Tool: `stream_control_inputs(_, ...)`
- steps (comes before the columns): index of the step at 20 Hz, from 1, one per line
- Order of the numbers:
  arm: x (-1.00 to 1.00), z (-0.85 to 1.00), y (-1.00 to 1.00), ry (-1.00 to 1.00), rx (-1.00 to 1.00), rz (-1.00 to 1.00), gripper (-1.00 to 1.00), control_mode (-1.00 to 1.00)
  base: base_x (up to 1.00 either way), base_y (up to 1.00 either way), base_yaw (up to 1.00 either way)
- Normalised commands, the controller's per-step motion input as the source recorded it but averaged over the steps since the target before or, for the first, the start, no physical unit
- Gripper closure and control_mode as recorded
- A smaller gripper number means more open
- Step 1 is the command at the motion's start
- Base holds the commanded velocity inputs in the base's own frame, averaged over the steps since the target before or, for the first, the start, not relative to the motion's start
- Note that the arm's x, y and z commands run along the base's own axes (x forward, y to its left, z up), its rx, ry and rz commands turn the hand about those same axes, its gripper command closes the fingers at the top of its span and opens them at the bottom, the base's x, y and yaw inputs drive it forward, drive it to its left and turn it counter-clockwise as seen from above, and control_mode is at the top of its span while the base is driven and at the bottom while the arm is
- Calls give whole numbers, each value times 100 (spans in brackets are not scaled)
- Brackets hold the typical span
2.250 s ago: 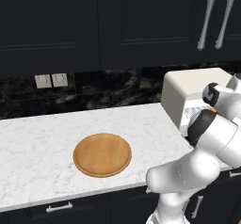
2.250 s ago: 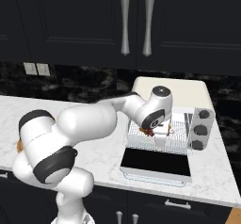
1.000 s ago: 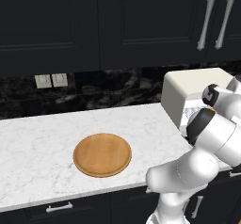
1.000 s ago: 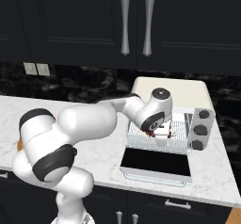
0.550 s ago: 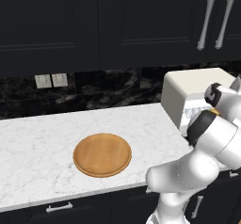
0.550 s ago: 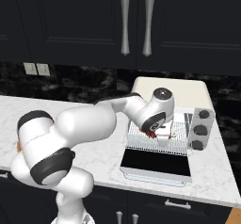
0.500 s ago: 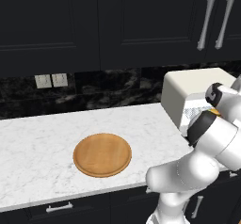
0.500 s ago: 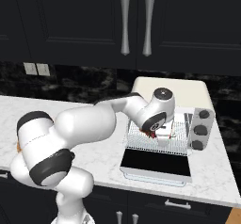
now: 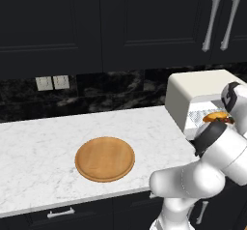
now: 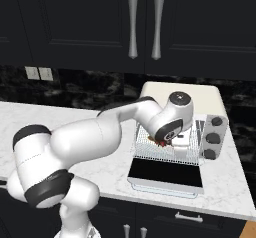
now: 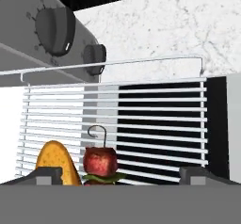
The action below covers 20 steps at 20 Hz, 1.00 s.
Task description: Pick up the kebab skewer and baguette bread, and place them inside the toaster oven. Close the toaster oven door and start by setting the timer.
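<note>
The cream-white toaster oven (image 10: 200,96) stands with its dark glass door (image 10: 167,174) folded down flat. On its pulled-out wire rack (image 11: 155,119) lie the golden baguette bread (image 11: 55,164) and, beside it, the kebab skewer (image 11: 100,163) with a red chunk and a small wire loop at its end. My gripper (image 11: 121,175) is open just over the rack; its fingertips (image 11: 44,175) stand wide apart, the skewer and the bread's end lie between them, and neither is held. The bread (image 9: 215,116) also shows inside the oven (image 9: 193,91) in the left base view.
Round knobs (image 10: 216,123) run down the oven's right side and appear close by as knobs (image 11: 54,25) in the hand view. A round wooden board (image 9: 104,159) lies bare on the white marble counter (image 9: 38,142). Dark cabinets hang above.
My hand has edged slightly to the right over the rack. The bread and the skewer lie where they were, and the door stays down.
</note>
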Motion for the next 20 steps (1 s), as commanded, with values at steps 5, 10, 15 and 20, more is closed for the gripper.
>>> stream_control_inputs(5, -40, 0, -12, -1, -11, 14, -100, -100, 0, 0, 0)
stream_control_inputs(10, -36, 0, 0, -5, -13, 22, -100, -100, 0, 0, 0)
stream_control_inputs(15, -30, 0, 0, -6, -14, 23, -100, -100, 0, 0, 0)
stream_control_inputs(20, -18, 0, 0, -4, -17, 23, -100, -100, 0, 0, 0)
